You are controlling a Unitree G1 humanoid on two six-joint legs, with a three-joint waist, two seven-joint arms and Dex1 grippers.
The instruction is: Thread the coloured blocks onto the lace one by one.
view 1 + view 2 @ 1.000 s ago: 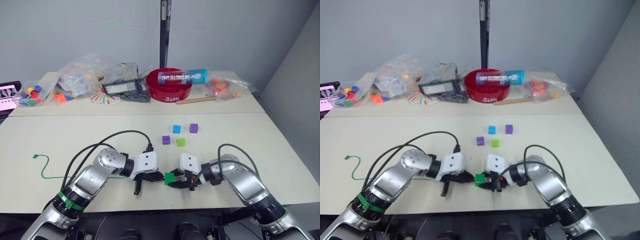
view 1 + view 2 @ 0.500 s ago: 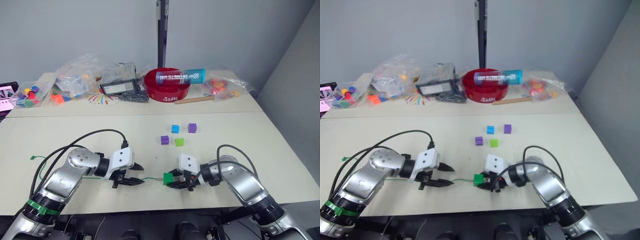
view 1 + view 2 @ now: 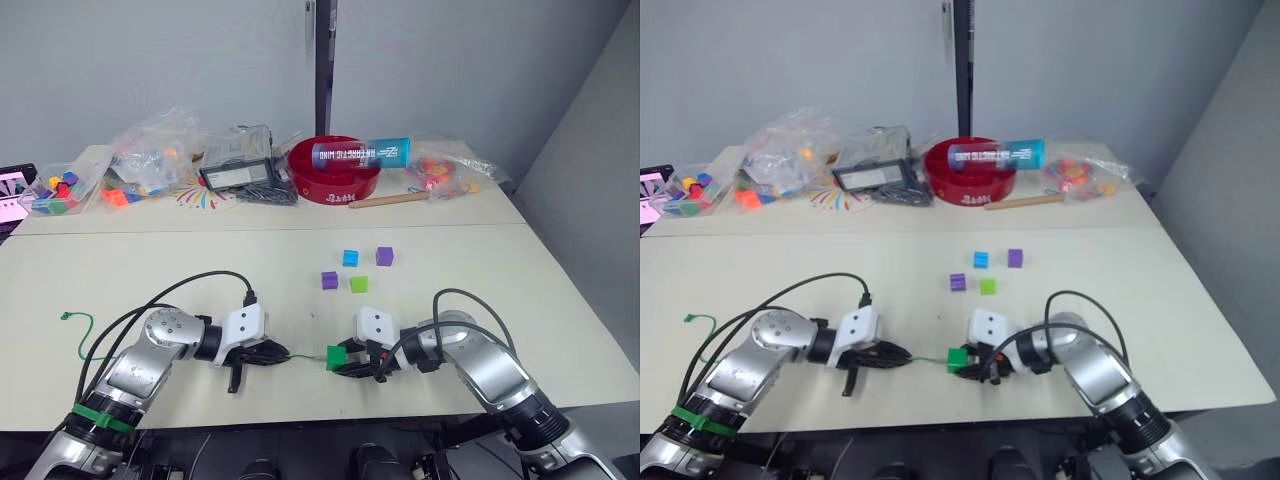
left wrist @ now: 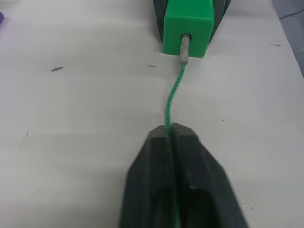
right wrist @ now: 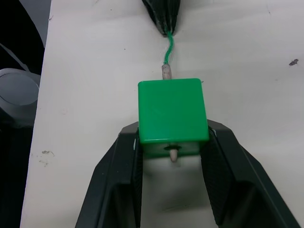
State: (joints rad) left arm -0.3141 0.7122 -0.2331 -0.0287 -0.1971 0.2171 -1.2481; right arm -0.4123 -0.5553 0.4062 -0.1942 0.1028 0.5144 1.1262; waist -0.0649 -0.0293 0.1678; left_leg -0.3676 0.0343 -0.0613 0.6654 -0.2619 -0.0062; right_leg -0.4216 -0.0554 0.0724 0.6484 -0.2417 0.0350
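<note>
Lace (image 4: 173,97) ran straight from left pincer (image 4: 172,129), pinched on it, into green block (image 5: 172,111) clamped by right pincer (image 5: 173,142), tip through.

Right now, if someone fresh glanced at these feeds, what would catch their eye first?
The dark green block near the table's front edge, gripped by the right gripper, with the lace tip already poking through its hole. The left gripper is shut on the lace just beside it. Behind them, four loose blocks wait mid-table.
</note>
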